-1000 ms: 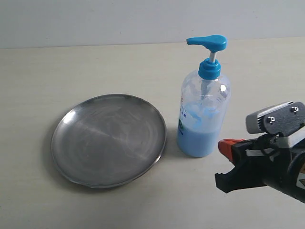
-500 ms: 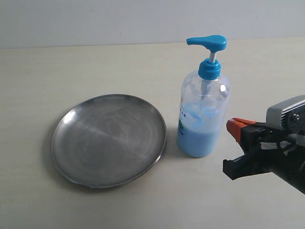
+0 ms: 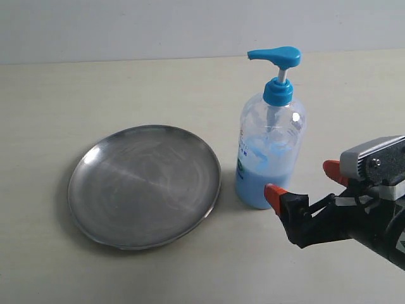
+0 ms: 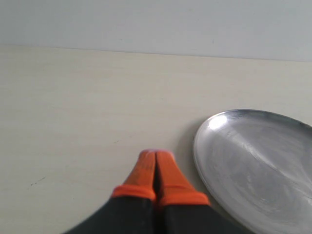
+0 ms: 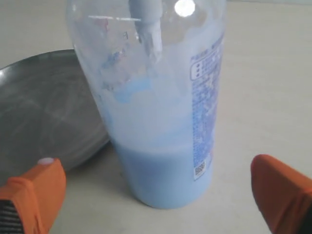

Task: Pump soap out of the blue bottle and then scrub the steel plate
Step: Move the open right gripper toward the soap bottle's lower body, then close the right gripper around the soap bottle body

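On the pale tabletop I see the tall clear blue-pump bottle, pale blue soap in its lower part, at 3 o'clock of the round shiny steel plate. My right gripper gapes wide, empty, at the bottle's 5 o'clock. My left gripper is pinched closed on nothing, beside the plate's rim.

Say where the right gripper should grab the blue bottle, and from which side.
Best bet: the blue bottle by its lower body, which is upright, round and straight-walled, while the pump head is narrow. Come in level from the side away from the steel plate, where the right gripper faces it with jaws open.
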Robot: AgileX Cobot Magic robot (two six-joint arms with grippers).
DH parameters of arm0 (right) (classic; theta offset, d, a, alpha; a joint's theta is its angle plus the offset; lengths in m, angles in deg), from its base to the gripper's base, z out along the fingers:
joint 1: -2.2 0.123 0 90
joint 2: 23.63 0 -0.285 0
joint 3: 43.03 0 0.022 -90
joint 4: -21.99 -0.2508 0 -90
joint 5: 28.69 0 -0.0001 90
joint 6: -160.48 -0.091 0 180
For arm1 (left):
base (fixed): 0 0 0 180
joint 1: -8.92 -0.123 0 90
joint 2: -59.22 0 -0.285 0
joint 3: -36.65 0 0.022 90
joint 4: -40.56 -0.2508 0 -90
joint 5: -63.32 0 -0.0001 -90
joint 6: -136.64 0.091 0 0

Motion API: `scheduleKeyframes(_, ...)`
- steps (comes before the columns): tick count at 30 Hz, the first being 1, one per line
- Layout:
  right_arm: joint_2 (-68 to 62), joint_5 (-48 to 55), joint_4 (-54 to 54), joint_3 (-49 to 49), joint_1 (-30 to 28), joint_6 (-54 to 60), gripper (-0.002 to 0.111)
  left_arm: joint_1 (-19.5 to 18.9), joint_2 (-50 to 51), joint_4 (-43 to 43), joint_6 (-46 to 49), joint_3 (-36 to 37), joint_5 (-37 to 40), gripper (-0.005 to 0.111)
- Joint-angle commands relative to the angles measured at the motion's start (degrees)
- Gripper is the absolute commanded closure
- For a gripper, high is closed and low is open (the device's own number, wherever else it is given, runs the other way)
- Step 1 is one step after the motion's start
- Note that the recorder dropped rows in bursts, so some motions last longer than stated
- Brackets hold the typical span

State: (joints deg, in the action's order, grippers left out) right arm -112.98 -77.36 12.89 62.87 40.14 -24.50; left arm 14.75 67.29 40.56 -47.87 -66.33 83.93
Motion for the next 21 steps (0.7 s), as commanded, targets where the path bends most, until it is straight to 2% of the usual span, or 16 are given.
scheduleKeyframes(1,-0.3,-1.2,2.2,0.9,0.0,-3.6,0.003,0.3,-0.3,0.0,-0.2,0.2,-0.4,0.107)
scheduleKeyframes(6,-0.4,-0.5,2.4,2.2,0.0,-6.8,0.003,0.3,-0.3,0.0,-0.2,0.2,-0.4,0.107)
scheduleKeyframes(14,-4.0,2.8,3.0,5.2,0.0,2.7,0.003,0.3,-0.3,0.0,-0.2,0.2,-0.4,0.107)
scheduleKeyframes(21,-8.6,0.7,0.4,8.0,0.0,3.7,0.003,0.3,-0.3,0.0,-0.2,0.2,-0.4,0.107)
